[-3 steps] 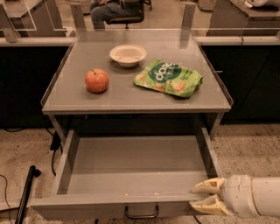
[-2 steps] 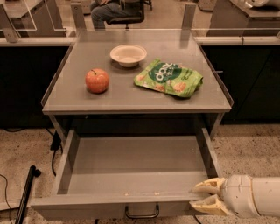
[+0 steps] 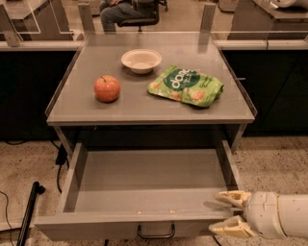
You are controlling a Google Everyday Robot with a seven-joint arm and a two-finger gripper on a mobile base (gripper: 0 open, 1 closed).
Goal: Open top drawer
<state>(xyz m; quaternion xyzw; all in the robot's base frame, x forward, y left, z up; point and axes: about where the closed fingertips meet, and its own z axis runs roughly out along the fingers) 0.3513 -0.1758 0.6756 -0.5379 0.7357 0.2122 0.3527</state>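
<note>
The top drawer of the grey metal counter is pulled far out toward me, and its wide shallow grey tray is bare inside. Its dark wire handle shows at the centre of the front panel, at the bottom edge of the view. My gripper comes in from the lower right. Its two cream fingers are spread apart, one above and one below the drawer's front right corner. It holds nothing.
On the counter top lie a red apple, a white bowl and a green snack bag. A black pole and cables lie on the floor at left. A seated person is behind the counter.
</note>
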